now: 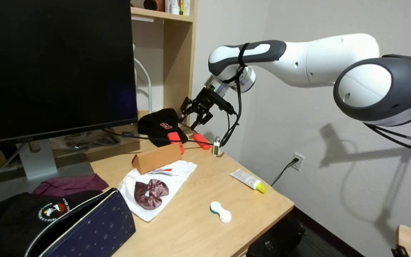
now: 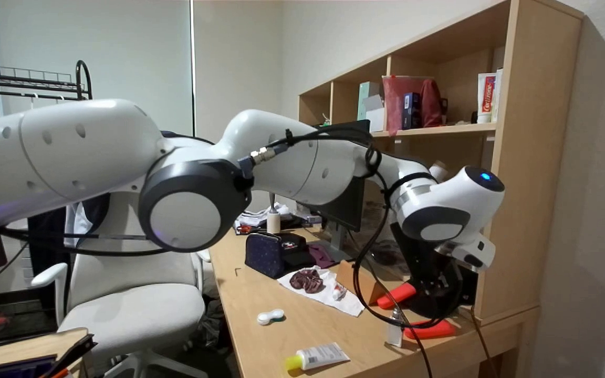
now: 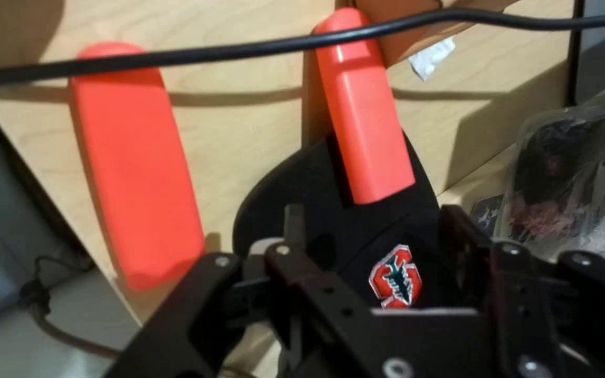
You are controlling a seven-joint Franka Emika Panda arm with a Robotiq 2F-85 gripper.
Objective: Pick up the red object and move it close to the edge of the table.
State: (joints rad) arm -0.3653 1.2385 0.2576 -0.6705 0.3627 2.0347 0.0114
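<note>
Pale wall (image 1: 291, 117) with a white outlet (image 1: 298, 160), dark floor (image 1: 314, 246), open wooden shelving (image 2: 533, 147), whitish office chair (image 2: 134, 312), black wire rack (image 2: 24, 82)

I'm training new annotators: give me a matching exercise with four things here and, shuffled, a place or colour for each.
1. Round-ended red bar
2. Other red bar
3. Mauve scrunchie
4. Squeeze tube

A. On a white cloth
B. Yellow at one end
C. Near the edge of the table, wrist view
D. Overlapping a baseball cap, wrist view

Pairs: 1-C; 2-D; 3-A; 4-B
</note>
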